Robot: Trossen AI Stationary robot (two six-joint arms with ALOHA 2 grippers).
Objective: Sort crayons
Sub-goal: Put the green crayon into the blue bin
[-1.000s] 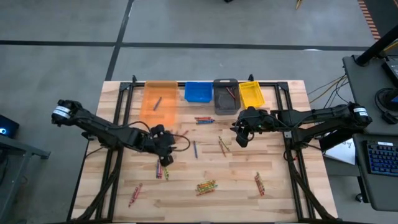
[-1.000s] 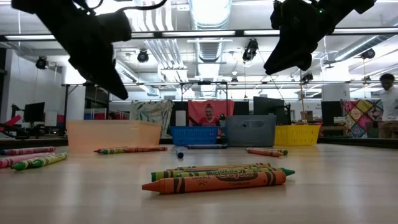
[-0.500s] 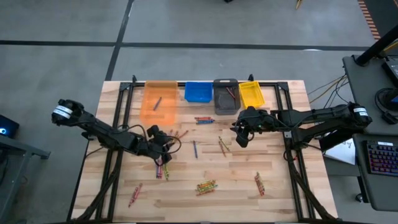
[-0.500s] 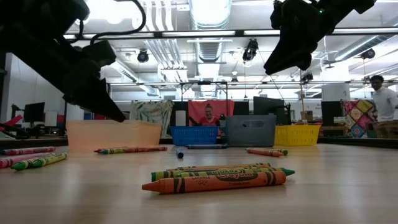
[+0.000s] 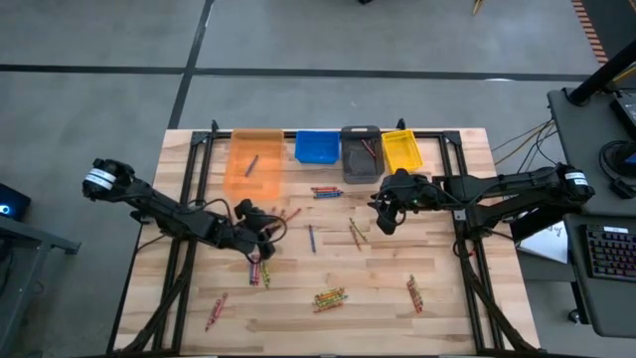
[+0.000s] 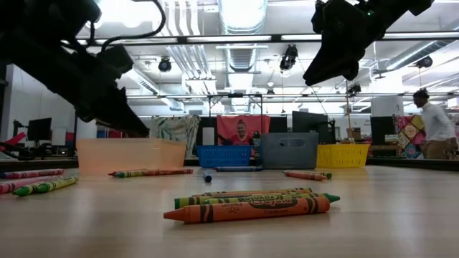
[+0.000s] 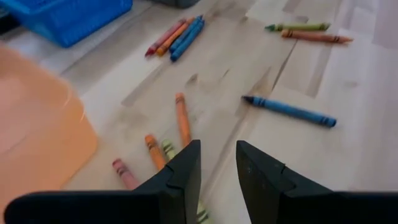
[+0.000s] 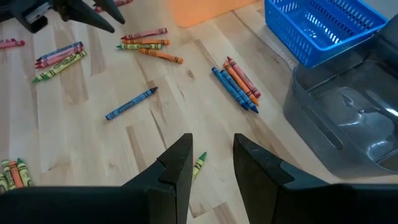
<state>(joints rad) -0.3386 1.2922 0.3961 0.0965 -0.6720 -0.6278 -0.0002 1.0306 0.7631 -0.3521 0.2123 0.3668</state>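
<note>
1. My left claw (image 5: 260,236) has come down and back toward the small cluster of crayons (image 7: 180,121) beside the orange bin (image 5: 254,162); a second ago it hung a little farther out over the bench (image 5: 437,288).
2. Its fingers stand slightly parted with nothing between them, so the claw is released and empty.
3. My right claw (image 5: 386,214) has not shifted: it hovers in front of the grey bin (image 5: 361,154), also released, holding nothing.
4. The crayons themselves lie where they lay, scattered over the bench; the blue crayon (image 7: 290,111) sits alone mid-bench.
5. I judge the left arm is lining up a pick from that cluster; one crayon already lies in the orange bin and one in the grey bin.
</note>
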